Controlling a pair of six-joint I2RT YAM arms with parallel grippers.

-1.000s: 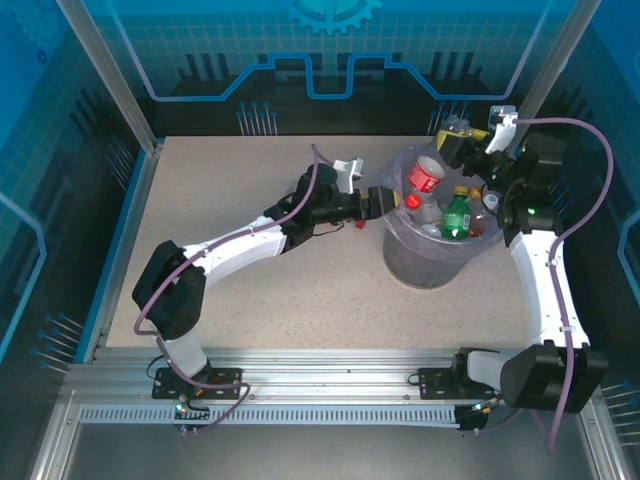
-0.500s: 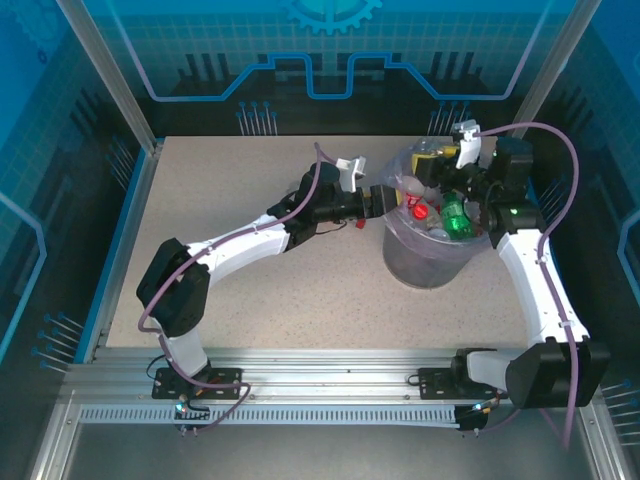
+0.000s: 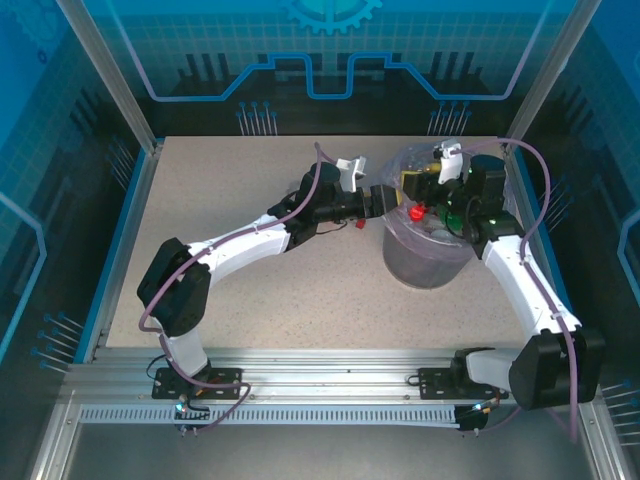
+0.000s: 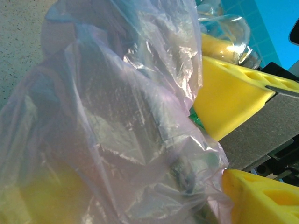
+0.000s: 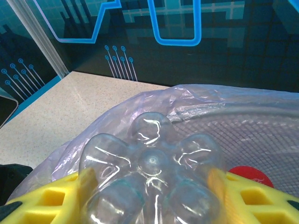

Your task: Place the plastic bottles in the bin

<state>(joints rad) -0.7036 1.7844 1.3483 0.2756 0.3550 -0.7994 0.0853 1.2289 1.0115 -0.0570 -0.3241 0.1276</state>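
Observation:
The bin (image 3: 405,262) stands right of the table's middle, lined with a crinkly lavender bag (image 4: 117,116). Inside it lie several plastic bottles, among them a green one (image 3: 456,216) and a red cap (image 3: 418,212). My right gripper (image 3: 425,184) hangs over the bin's back half, shut on a clear plastic bottle (image 5: 152,172) whose lobed base faces the wrist camera between the yellow fingers (image 5: 46,203). The red cap (image 5: 248,176) lies below it in the bin. My left gripper (image 3: 387,199) sits at the bin's left rim, jaws wide apart, with bag film bunched between them.
Bare speckled table (image 3: 230,190) stretches left of and in front of the bin. Blue enclosure walls (image 3: 320,60) close the back and sides. The left arm (image 3: 250,240) stretches across the table's middle toward the bin. A metal rail (image 3: 320,385) runs along the near edge.
The right gripper has carried the clear bottle leftward and down, staying above the bin. The left arm has stayed at the bin's left rim.

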